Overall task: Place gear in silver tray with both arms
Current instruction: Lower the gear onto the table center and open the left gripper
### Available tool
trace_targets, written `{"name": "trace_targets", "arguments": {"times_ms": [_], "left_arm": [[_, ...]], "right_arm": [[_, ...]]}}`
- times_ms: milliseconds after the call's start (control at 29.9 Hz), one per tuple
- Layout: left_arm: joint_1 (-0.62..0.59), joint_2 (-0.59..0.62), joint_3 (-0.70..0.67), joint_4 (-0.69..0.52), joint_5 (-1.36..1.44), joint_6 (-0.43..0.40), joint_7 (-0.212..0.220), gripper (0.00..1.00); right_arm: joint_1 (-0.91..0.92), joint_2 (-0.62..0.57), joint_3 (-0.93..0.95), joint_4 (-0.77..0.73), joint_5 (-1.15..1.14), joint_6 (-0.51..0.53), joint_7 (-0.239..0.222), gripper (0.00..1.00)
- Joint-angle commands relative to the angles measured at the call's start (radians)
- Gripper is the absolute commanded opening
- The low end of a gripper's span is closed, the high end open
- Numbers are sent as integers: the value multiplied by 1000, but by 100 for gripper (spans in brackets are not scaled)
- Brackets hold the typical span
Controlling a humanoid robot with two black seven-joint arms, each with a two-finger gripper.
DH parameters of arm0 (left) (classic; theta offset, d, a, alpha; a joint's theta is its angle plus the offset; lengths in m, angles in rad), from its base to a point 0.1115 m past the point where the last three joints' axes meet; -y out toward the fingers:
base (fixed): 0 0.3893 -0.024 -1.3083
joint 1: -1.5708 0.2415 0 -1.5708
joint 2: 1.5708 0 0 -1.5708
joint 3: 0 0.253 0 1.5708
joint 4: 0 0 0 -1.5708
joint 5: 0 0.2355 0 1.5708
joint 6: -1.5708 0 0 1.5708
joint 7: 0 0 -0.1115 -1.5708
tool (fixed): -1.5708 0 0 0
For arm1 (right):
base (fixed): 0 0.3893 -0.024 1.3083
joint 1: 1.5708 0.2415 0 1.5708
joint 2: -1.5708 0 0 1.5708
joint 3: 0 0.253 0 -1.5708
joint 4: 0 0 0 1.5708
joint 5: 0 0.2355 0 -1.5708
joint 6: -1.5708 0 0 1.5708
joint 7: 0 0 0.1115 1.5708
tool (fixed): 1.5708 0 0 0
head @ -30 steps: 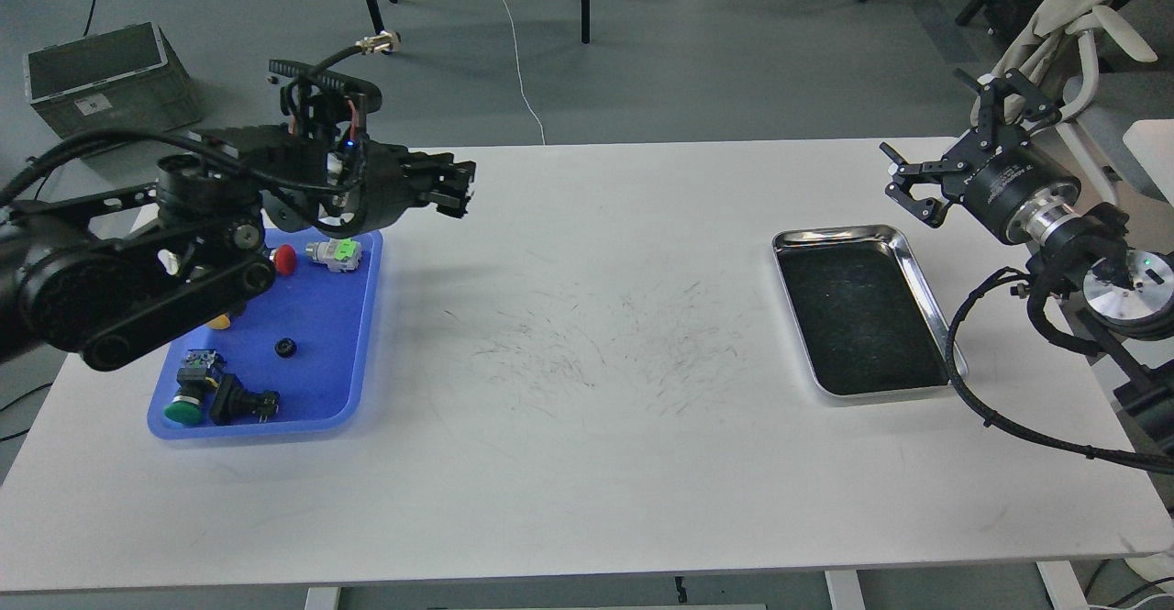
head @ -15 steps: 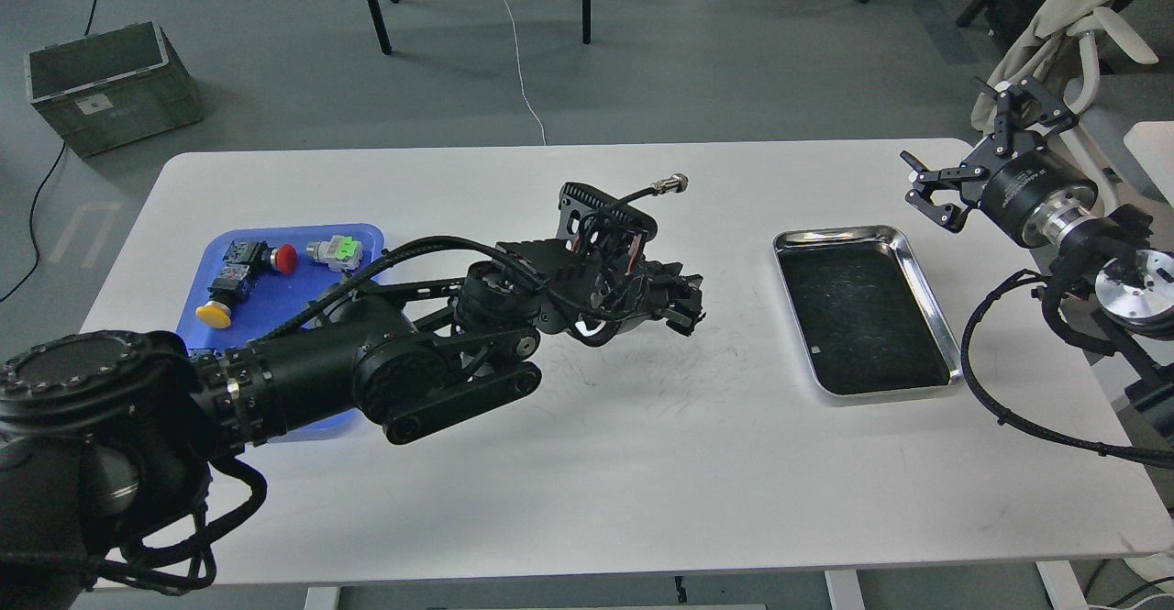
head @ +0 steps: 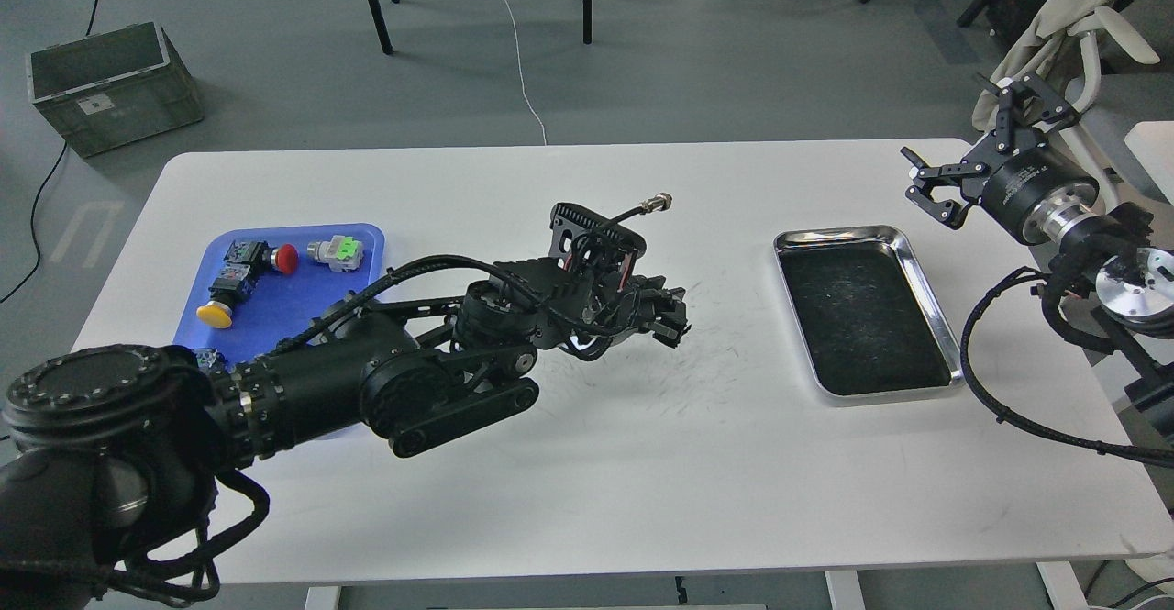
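Note:
The silver tray (head: 839, 235) lies empty on the right part of the white table. My left arm reaches from the lower left across the blue tray (head: 275, 303) to the table's middle. Its gripper (head: 674, 318) hovers just above the bare tabletop, well left of the silver tray. It is nearly closed, but it is dark and seen end-on, so I cannot tell whether it holds anything. No gear shows; the arm covers part of the blue tray. My right gripper (head: 958, 138) is open and empty, raised above the table's far right corner, behind the silver tray.
The blue tray holds a red button switch (head: 283, 258), a yellow one (head: 214, 315) and a grey-green part (head: 336, 251). A green crate (head: 110, 83) stands on the floor at the back left. A chair with cloth (head: 1082, 23) is at the back right.
My left arm swung from above the blue tray to the table's middle, then drew back slightly left and down. My right gripper shifted a little right and stays open.

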Motion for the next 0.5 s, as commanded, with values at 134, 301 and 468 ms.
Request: {"name": "trace_targets", "arguments": {"times_ms": [134,301,468], "left_arm": [[68,0,3,-6,1,3,-1,11],[85,0,3,-9,1,3,-3,12],[94,0,3,-46,0,-3,2,14]], "right_arm": [[-1,-12,2,5,2,3,0,99],[-4,-14,2,5,2,4,0,99],[-8,-11,-1,2,2,4,0,99]]}}
